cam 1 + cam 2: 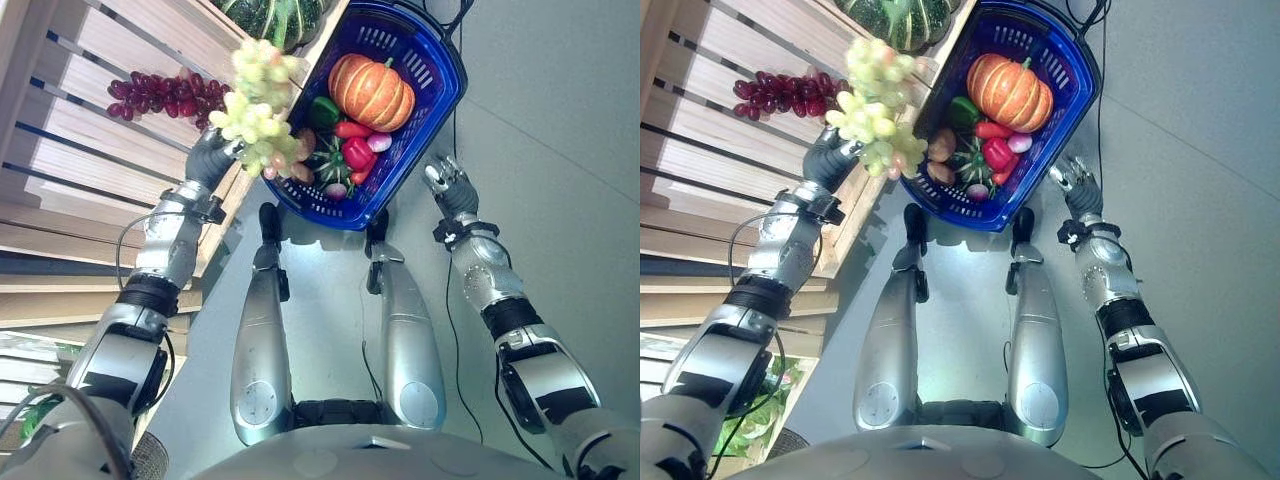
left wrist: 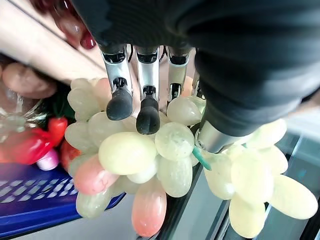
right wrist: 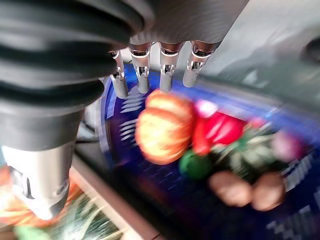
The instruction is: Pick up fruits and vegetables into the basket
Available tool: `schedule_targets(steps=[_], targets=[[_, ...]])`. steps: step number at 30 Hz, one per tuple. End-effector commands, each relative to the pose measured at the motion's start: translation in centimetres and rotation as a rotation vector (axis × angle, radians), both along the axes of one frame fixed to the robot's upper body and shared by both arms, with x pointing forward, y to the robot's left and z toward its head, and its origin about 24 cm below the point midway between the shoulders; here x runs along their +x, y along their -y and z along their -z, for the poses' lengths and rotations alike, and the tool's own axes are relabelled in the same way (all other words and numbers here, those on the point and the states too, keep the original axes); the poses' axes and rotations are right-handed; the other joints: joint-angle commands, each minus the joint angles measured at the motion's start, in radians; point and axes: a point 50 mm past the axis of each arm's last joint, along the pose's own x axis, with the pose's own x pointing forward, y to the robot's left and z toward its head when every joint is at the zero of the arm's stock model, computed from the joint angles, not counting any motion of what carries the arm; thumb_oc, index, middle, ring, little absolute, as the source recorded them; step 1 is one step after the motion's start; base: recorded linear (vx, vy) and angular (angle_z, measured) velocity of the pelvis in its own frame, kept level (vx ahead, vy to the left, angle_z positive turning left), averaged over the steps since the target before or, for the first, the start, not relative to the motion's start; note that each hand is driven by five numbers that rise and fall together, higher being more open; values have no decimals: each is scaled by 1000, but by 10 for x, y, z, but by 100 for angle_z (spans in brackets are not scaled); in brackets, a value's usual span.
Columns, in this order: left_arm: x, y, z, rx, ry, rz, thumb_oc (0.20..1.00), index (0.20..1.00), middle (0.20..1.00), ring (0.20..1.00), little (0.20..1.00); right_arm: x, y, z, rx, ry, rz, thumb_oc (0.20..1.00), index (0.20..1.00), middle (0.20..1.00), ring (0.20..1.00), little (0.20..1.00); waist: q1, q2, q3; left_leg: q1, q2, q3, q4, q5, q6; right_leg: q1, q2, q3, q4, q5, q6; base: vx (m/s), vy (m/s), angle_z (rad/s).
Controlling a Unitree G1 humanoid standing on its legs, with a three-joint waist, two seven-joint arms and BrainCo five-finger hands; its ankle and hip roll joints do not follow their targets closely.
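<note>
Left hand [image 1: 212,155] fingers curled round green grape bunch [image 1: 258,105], bunch's long axis running up from the hand along the blue basket [image 1: 440,85] rim. Grapes pale green, some pink-tinged, glossy. Right hand [image 1: 448,185] beside the basket, fingers straight, holding nothing.

Wooden display stand [image 1: 90,150] on the left side: pale slats in stepped tiers, running on a slant across the view, with dark gaps between the boards. A lower tier [image 1: 70,290] of the same pale wood sits nearer (its front lip in shade). Smooth grey floor [image 1: 560,120] takes the right side, meeting the stand's front edge.
</note>
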Motion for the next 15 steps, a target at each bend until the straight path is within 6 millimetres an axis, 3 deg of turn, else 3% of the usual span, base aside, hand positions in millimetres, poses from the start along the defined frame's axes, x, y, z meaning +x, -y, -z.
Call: schedule_targets(steps=[1, 7, 15], targets=[[-5, 13, -36, 120, 202, 16, 200, 200, 200, 200, 200, -8, -11, -17, 73, 123, -85, 1000, 1000, 1000, 1000, 1000, 0, -21, -29, -42, -48, 55, 90, -87, 66, 37, 27, -13, -9, -18, -32, 0, 0, 0], [-14, 39, -50, 239, 291, 86, 200, 200, 200, 200, 200, -13, -42, -43, 123, 210, -251, 1000, 1000, 1000, 1000, 1000, -3, -19, -29, -44, -45, 60, 81, -77, 64, 33, 26, -15, -15, -14, -29, 1, 1, -1], [-23, 58, -63, 329, 379, 133, 200, 200, 200, 200, 200, -19, -72, -56, 153, 208, -458, 1000, 1000, 1000, 1000, 1000, -5, -20, -29, -44, -42, 63, 76, -68, 63, 33, 23, -15, -24, -8, -29, 0, 0, 0]])
